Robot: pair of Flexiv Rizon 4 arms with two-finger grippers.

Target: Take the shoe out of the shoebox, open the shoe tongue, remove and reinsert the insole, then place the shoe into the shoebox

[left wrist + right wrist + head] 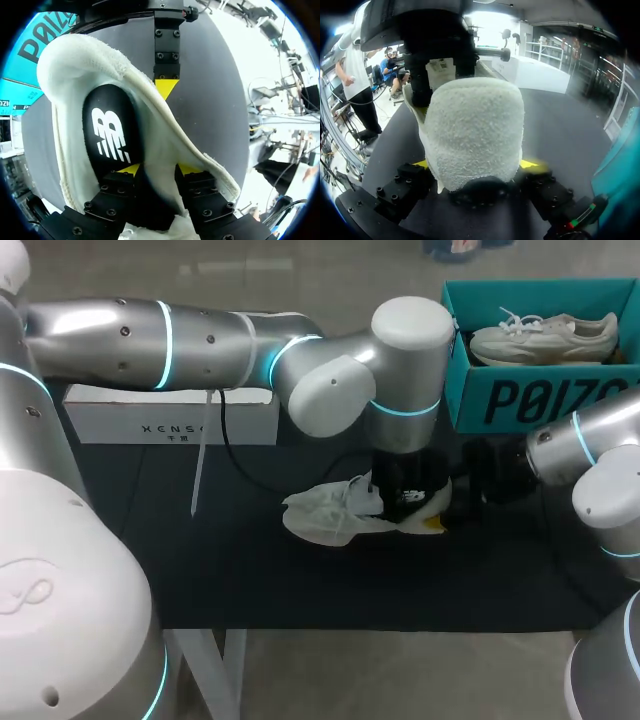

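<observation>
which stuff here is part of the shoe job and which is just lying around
Job: white shoe, black insole, teal shoebox, left gripper, right gripper.
Lying about: white box, second shoe inside the shoebox, white strip.

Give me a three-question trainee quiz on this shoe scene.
1. True or false: the teal shoebox is empty.
2. What sits between the right gripper fingers? A) the white shoe heel B) the shoebox wall C) nothing
3. Fill in: the insole inside the white shoe is ___ in colour.
Key: 1 false, a second shoe lies in it; 2 A; 3 black.
</observation>
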